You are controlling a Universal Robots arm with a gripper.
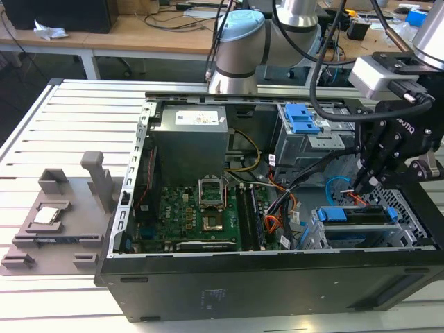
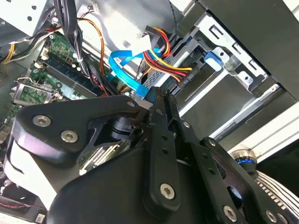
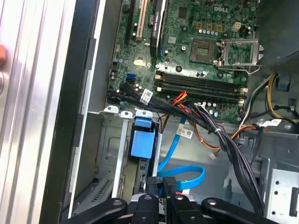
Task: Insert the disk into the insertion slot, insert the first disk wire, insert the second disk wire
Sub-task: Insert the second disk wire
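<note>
Exterior view high, oblique; both wrist views close, sharing light blue cable [image 3: 180, 161].

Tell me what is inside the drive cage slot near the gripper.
The disk sits inside the insertion slot, its blue carrier showing. The gripper hangs just above its back edge, covering where the light blue cable ends.

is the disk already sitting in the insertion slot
Yes, in the exterior view the disk, with its blue carrier, sits inside the insertion slot of the grey cage, with the end effector just above it.
</note>
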